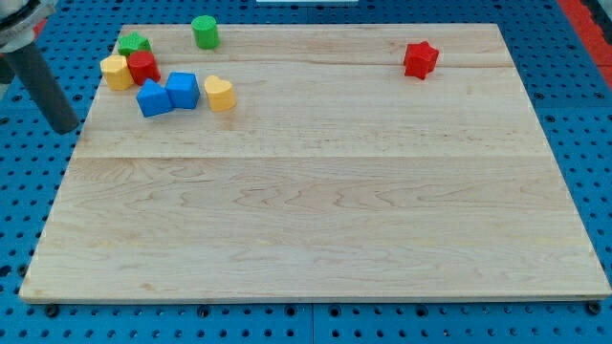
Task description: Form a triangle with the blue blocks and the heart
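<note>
The board (pixel 316 191) is pale wood with a fine lengthwise grain and a smooth, matt face. Around it, the blue base (pixel 574 86) looks like painted metal or plastic pegboard, evenly perforated. On the board, the blue blocks (pixel 168 95), the yellow heart (pixel 219 94) and the red star (pixel 420 59) look like smooth plastic with a slight sheen.

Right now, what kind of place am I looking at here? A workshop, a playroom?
Most likely a robotics lab bench. A pale wooden board lies on a blue perforated mounting plate, small coloured blocks such as the yellow heart and red star lie on it, and my tip hangs off its left edge.
</note>
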Robot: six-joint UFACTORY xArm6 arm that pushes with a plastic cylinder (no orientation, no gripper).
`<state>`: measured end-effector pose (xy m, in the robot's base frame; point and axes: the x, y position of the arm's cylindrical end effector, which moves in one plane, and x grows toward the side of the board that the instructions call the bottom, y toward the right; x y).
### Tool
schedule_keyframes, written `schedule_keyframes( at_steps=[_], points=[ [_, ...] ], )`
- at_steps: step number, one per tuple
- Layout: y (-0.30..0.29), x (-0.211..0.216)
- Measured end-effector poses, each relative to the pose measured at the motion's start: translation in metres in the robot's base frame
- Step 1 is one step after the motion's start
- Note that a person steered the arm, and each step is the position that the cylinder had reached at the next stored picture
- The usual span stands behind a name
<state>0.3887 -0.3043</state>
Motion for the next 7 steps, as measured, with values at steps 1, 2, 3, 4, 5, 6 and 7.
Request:
schedule_keyframes(
  at_steps=[1,2,3,4,5,6,7],
  points=[
    [0.061,-0.014],
    [0.126,-0.017],
    [0.129,-0.010],
    [0.093,-0.009],
    [0.092,-0.041],
    [0.100,-0.052],
    [0.118,-0.066]
  ],
)
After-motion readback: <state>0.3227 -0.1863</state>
